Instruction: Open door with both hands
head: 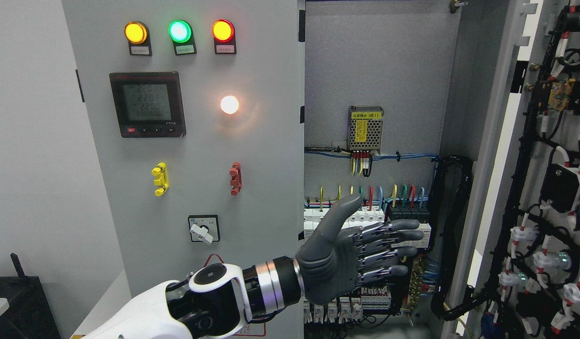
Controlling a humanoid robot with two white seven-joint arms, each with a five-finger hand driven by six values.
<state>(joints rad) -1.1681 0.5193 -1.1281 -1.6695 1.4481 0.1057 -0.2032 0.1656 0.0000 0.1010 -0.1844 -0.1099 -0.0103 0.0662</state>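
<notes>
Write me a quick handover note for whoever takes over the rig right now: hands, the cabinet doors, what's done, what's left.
Left hand: open, fingers straight, thumb up, holding nothing, raised in front of the exposed breaker rows in the cabinet opening.
Right hand: not in view.
Right door: swung wide open at the picture's right, its wiring-covered inner face showing.
Left door, with indicator lamps, meter and rotary switch: looks shut, its edge beside the open compartment.
Done: right door open.
Left: probably the left door, if it is meant to open; neither hand touches it now.
</notes>
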